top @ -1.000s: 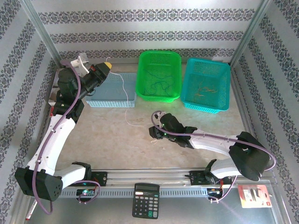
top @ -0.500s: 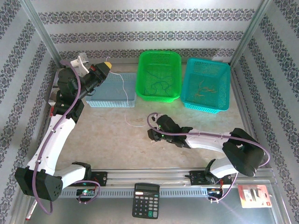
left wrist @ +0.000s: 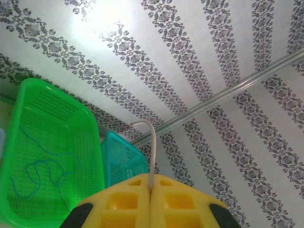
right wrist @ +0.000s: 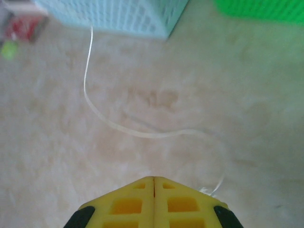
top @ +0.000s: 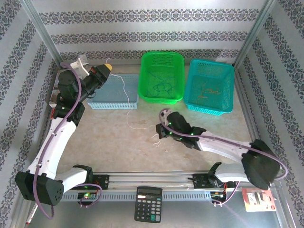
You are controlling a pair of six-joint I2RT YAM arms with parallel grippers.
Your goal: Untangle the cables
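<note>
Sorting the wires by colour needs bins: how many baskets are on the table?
3: a light blue basket on the left, a green basket in the middle, a teal basket on the right. No sign of hidden ones.

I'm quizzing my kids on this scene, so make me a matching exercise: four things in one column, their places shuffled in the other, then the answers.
Things: 1 white wire; 2 blue wire; 3 tan wires; 4 calculator.
Places: A in the green basket; B at the table's near edge; C in the teal basket; D pinched in the left gripper.
Pairs: 1-D, 2-A, 3-C, 4-B.
</note>
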